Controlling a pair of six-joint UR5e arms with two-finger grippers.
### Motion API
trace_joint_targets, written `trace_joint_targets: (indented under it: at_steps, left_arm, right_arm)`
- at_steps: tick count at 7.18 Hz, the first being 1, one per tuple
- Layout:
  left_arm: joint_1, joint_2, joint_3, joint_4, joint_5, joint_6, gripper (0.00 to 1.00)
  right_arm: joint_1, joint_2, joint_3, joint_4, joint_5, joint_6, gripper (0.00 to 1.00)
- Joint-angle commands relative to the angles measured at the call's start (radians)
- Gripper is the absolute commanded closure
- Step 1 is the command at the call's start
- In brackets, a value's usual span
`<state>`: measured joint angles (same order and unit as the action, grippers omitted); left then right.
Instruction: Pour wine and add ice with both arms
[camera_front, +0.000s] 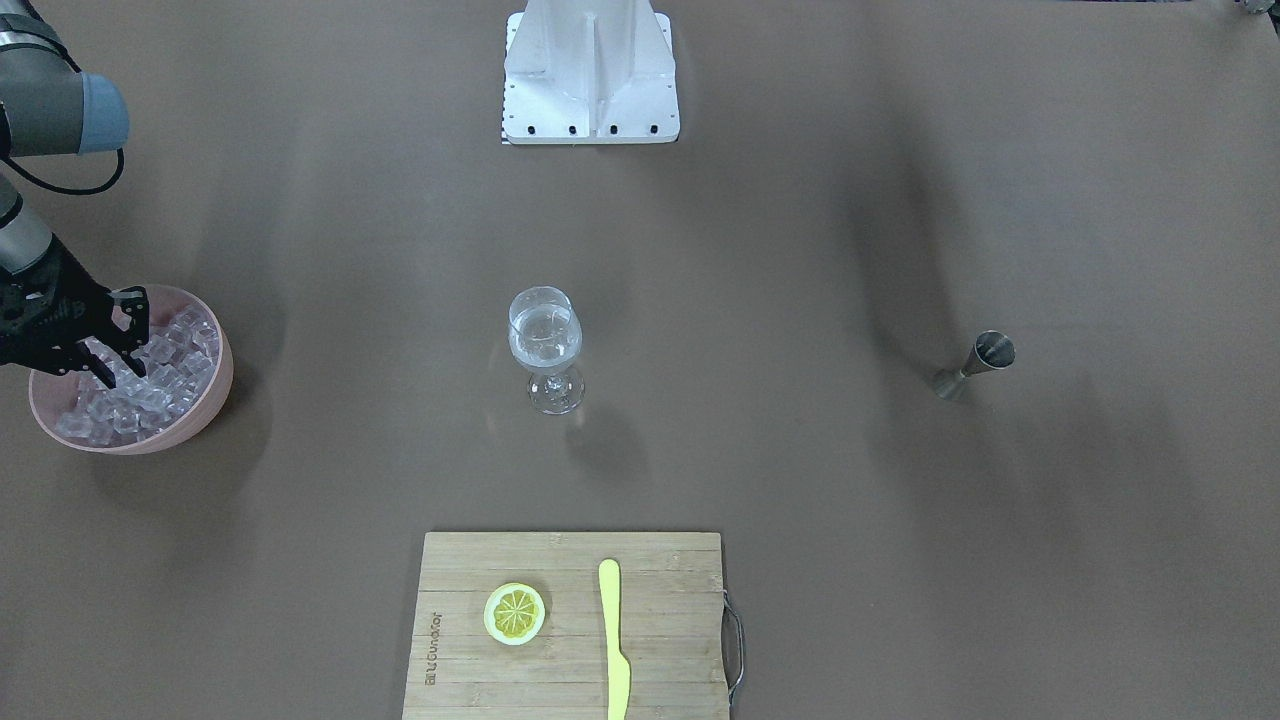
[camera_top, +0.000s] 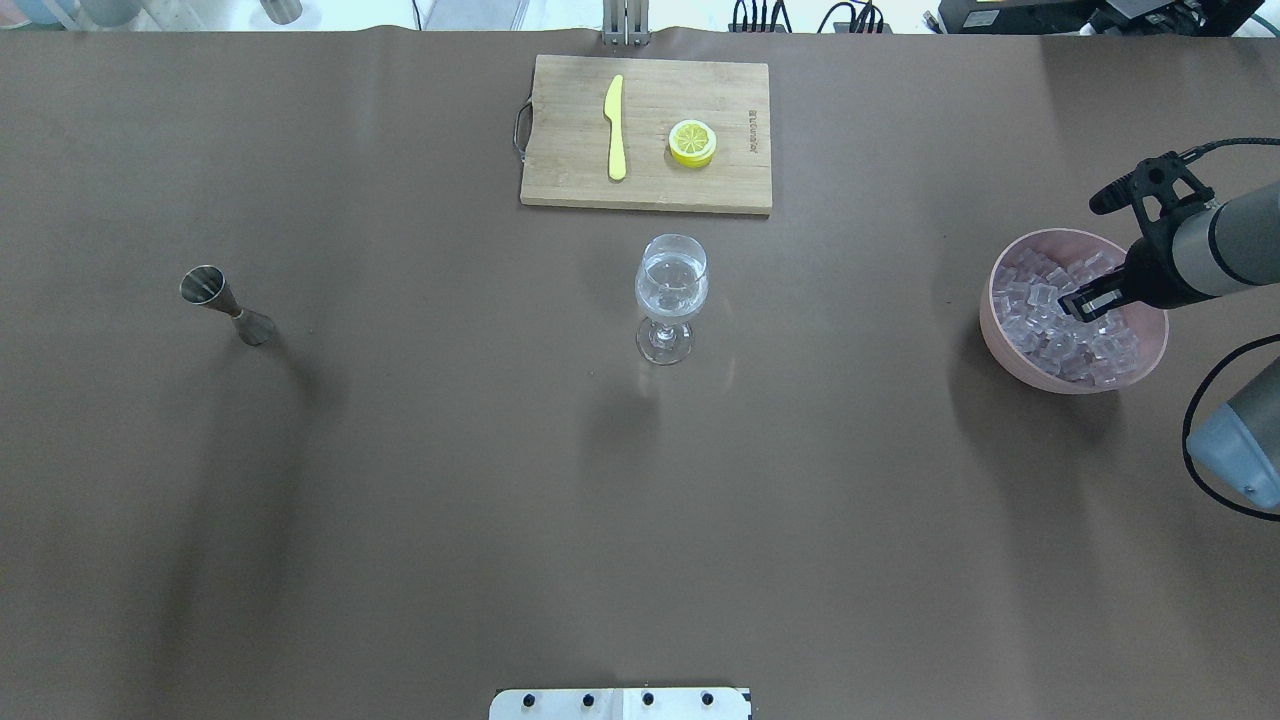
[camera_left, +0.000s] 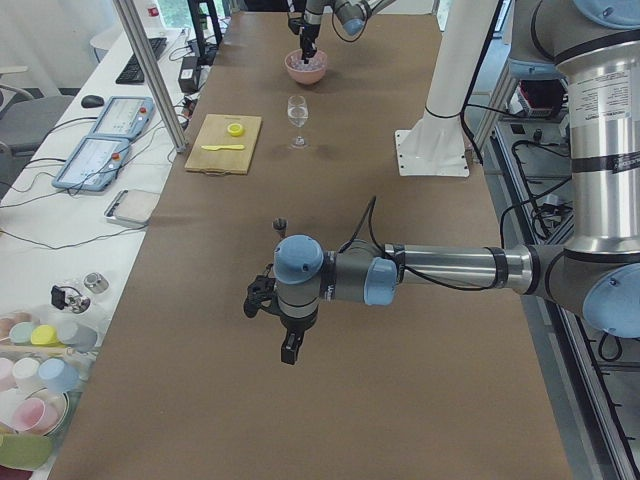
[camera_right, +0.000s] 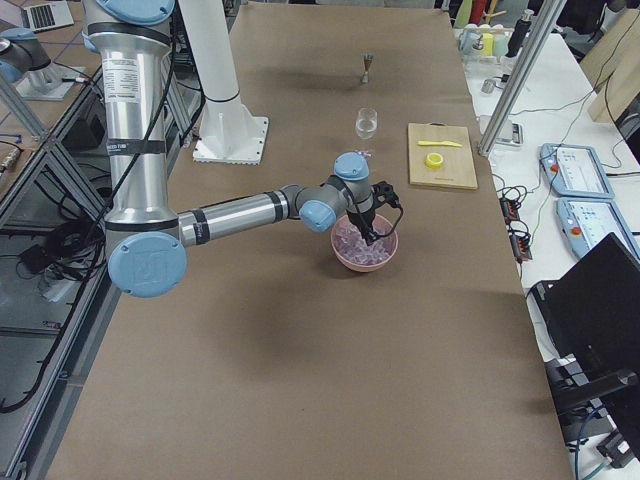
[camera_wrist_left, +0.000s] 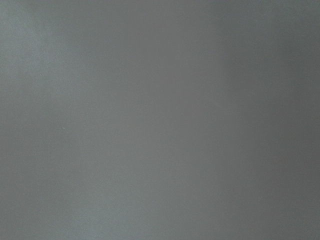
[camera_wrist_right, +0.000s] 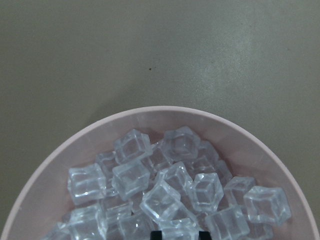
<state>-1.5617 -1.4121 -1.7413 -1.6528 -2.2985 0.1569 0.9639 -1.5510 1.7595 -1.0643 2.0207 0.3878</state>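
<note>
**One cube between the tips, the glass away to the robot's left**

Dozens of small clear glassy ice cubes (camera_wrist_right: 165, 195) lie heaped in a round pink plastic bowl (camera_front: 205, 410) on the robot's right side of the table. The black two-finger right gripper (camera_front: 132, 342) is down inside that bowl. Its jaws stand parted and its tips are sunk among the top cubes. The right wrist view shows one cube sitting between the two black tips at the bottom edge, so I judge the next move to be a close and a lift.

From this claw, the clear stemmed wine glass (camera_front: 545, 345) stands upright, well apart, straight toward the robot's left near the table's middle. It seems to hold clear liquid already. The right arm is by far the nearer to the ice.

The left gripper (camera_left: 290, 350) hangs over brown table cover, well away. Whether it is parted or closed, I cannot tell.

A steel double-cone jigger (camera_front: 975, 365) stands beyond the glass. A bamboo cutting board (camera_front: 570, 560) with a yellow lemon slice (camera_front: 515, 612) and a yellow plastic knife (camera_front: 612, 640) lies off that path, on the operators' side.
</note>
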Motion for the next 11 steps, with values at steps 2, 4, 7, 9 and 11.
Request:
trace_joint_targets:
  at_steps: [2,4,7,9,11]
  left_arm:
    - [0.002,-0.001,0.002,-0.001,0.001,-0.007,0.01]
    - [0.002,-0.002,0.002,-0.001,0.001,-0.007,0.01]
    - [0.002,-0.004,0.003,-0.001,0.001,-0.008,0.01]
    - [0.002,-0.004,0.003,-0.001,0.002,-0.008,0.01]
    - [0.002,-0.005,0.003,0.001,0.004,-0.008,0.01]
  right_arm:
    - [0.053,0.002,0.011,0.000,0.048,0.002,1.00]
    - [0.111,0.034,0.031,-0.014,0.121,0.020,1.00]
    - [0.105,0.272,0.211,-0.467,0.128,0.229,1.00]
    - [0.021,0.421,0.218,-0.508,0.118,0.548,1.00]
    - [-0.101,0.544,0.218,-0.497,0.007,0.824,1.00]
